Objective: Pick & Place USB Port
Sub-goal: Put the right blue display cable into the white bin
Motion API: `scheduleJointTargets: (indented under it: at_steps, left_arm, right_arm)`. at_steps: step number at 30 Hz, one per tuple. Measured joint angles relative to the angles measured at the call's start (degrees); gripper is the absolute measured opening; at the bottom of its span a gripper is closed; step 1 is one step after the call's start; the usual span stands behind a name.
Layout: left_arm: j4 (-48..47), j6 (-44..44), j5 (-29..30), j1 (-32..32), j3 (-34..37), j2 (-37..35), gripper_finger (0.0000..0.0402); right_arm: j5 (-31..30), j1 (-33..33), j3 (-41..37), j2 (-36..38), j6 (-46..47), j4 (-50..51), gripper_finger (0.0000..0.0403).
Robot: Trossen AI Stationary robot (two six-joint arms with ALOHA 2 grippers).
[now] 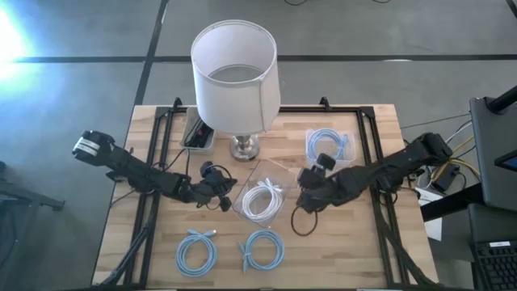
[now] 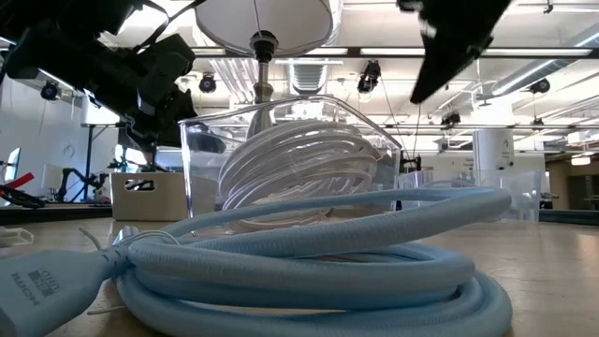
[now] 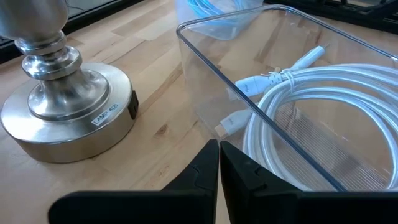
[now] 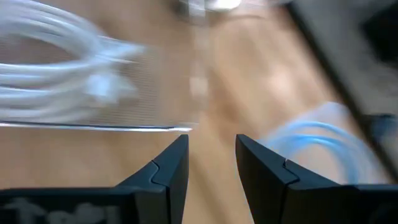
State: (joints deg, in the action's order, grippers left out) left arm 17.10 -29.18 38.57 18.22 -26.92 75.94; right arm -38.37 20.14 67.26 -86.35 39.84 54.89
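Observation:
A clear plastic tray (image 1: 242,187) stands at the table's middle and holds a coiled white cable (image 1: 262,200); the white cable (image 3: 323,106) also shows in the left wrist view. My left gripper (image 1: 224,196) is shut and stands just left of the tray's wall (image 3: 249,106), tips (image 3: 219,155) close to it. My right gripper (image 1: 305,192) is open just right of the tray, above the wood; nothing lies between its fingers (image 4: 211,155). A black cable loop (image 1: 303,220) hangs from the right gripper.
A lamp with a white shade (image 1: 234,77) and metal base (image 3: 62,112) stands behind the tray. Blue cable coils lie near the front edge (image 1: 196,249), (image 1: 264,249) and at the back, right (image 1: 327,144) of the lamp. A dark flat device (image 1: 196,133) sits left of the lamp.

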Motion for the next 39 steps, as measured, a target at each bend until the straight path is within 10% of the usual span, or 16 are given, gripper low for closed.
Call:
scheduleJointTargets:
  at_steps: [15, 39]
  left_arm:
    - [1.86, 0.78, -0.07, 0.63, 0.00, 0.00, 0.0019]
    - [2.62, 0.67, -0.44, 0.76, -0.04, 0.00, 0.0019]
  right_arm:
    - [32.01, 8.00, -10.39, -6.05, 3.66, -45.59, 0.0128]
    - [35.35, 5.03, -3.57, -21.49, 2.07, -44.35, 0.0114]
